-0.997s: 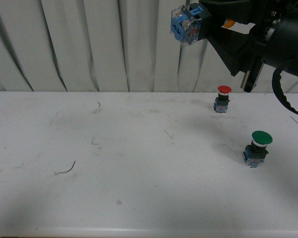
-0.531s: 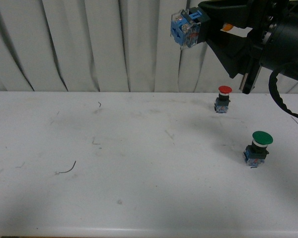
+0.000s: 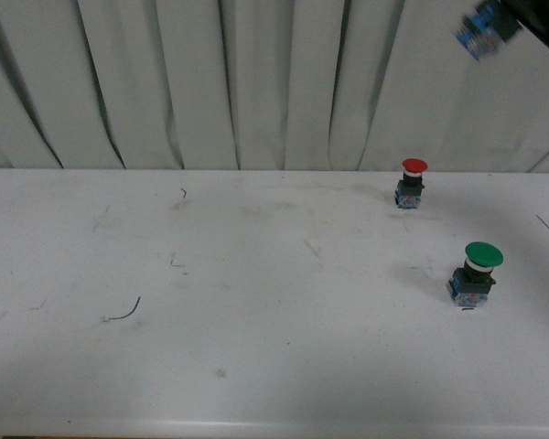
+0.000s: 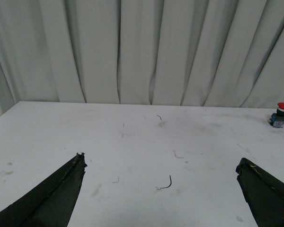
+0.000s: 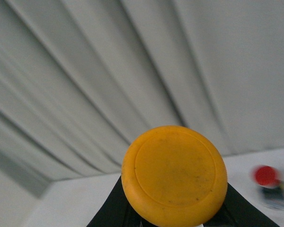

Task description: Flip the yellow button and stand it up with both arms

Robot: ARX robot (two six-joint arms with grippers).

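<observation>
My left jaws stand wide apart, well above the near left part of the worktop, with nothing between them. My right jaws are clamped on the yellow button, just under its cap. The cap faces my right wrist camera and fills the lower middle of that view.

A thin curl of wire lies toward the near left corner of the worktop. Further back, near the right edge, the green-capped button stands upright. Beyond it, close to the far edge, the red-capped button also stands upright, well apart from the green one. The pale curtain hangs behind them.

What has changed is my right arm. Half a second ago it hung over the far right of the worktop, with the button's blue-and-clear base pointing left. It has since swung up and to the right, so only that base shows, blurred, in the top right of the front view. The other two buttons have not moved.

I judge the button is still airborne and well away from my open left jaws, with the handover over and my right arm going on to stand the button itself.
</observation>
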